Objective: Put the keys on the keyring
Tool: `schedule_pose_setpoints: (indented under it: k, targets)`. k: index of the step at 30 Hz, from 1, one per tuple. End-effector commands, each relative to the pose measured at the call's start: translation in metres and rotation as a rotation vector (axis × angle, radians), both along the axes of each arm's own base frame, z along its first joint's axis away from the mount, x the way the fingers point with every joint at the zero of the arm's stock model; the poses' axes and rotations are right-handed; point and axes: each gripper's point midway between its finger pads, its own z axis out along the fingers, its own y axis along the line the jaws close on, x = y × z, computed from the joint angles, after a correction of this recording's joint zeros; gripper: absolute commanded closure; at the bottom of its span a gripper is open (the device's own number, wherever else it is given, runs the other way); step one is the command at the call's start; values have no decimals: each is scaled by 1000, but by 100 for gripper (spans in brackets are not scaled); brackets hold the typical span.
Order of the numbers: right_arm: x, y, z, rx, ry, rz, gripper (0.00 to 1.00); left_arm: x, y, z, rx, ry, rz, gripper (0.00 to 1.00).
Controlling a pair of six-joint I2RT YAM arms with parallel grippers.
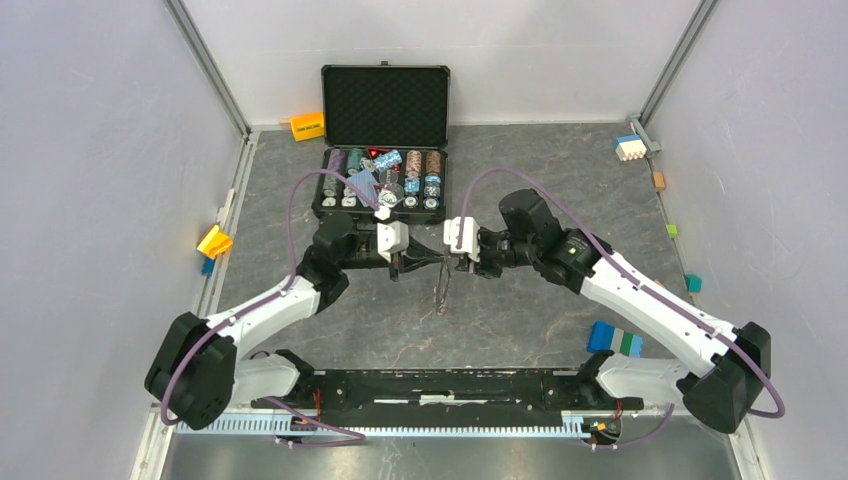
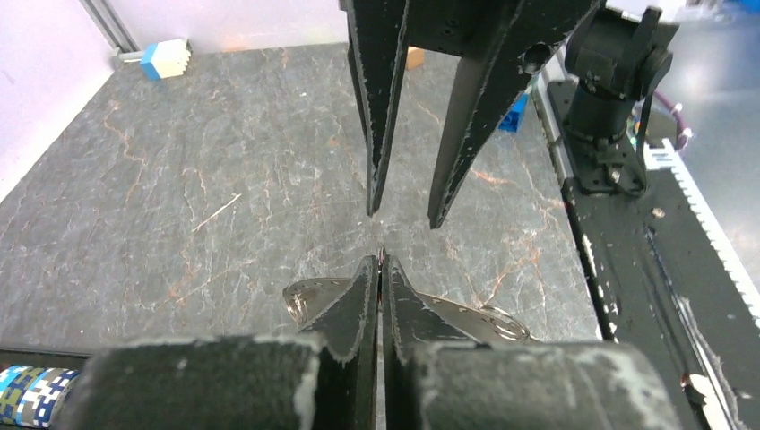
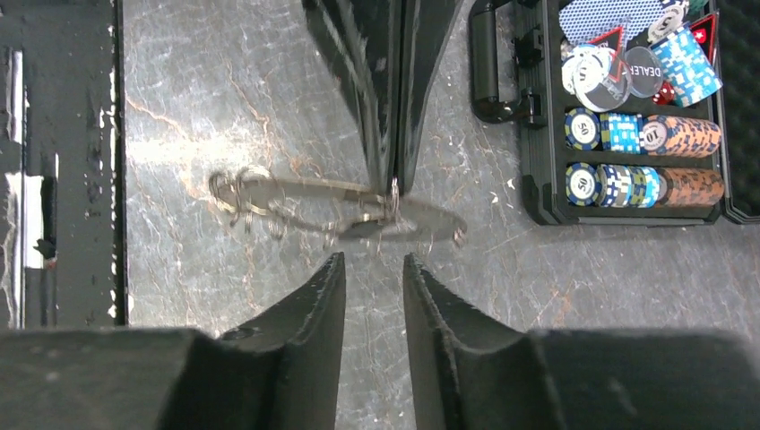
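Currently, the keyring (image 3: pixel 314 185) is clamped at its rim by the left gripper (image 3: pixel 394 184), whose two fingers are pressed together on the metal. In the top view the ring is seen edge-on, hanging between the two grippers over the middle of the grey stone-patterned table (image 1: pixel 520 320). Whether its lower end touches the surface cannot be determined. A cluster of small metal loops (image 3: pixel 240 193) is carried at the end of the ring away from the grip. The cluster is blurred, and it cannot be told whether these are the keys.

The right gripper (image 3: pixel 370 260) is set directly opposite the left gripper, tip to tip. Its fingers are spread apart and nothing is held between them. The ring lies just beyond the fingertips, and no contact is seen.

Behind both grippers, an open black case (image 1: pixel 385 105) is placed against the back wall, with its foam-lined lid raised. Rows of poker chips (image 1: pixel 385 185) are stored in its lower half. An orange block (image 1: pixel 307 126) is found left of the case, and a blue-and-green block (image 1: pixel 615 340) beside the right arm.
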Motion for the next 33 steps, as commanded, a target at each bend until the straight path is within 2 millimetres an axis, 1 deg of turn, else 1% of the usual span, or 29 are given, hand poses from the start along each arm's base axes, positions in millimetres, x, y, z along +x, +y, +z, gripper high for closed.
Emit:
schedule_pose_setpoints:
  k: [1,4,8,11,18,21,25,31,33]
  targets:
    - [-7,-1,17,108,-20,49,62,-12,2,49,-170,-52,-57,98]
    - [-13,-3,20,150,-1,84,59,-18,3,52,-198,-23,-75,98]
    - [-20,3,23,186,34,124,54,-21,4,59,-238,-10,-79,98]
    - [-20,8,26,198,56,138,51,-21,4,59,-257,15,-81,98]
    - [-20,15,24,208,102,153,49,-20,3,60,-284,47,-80,98]
    - [-20,16,25,212,107,156,53,-19,3,59,-289,50,-73,98]
    - [-16,17,23,211,109,134,62,-19,3,59,-294,52,-72,98]
    - [-11,20,24,223,111,114,65,-19,2,60,-308,70,-76,98]
    - [-8,21,26,228,102,104,67,-20,2,60,-311,72,-78,98]
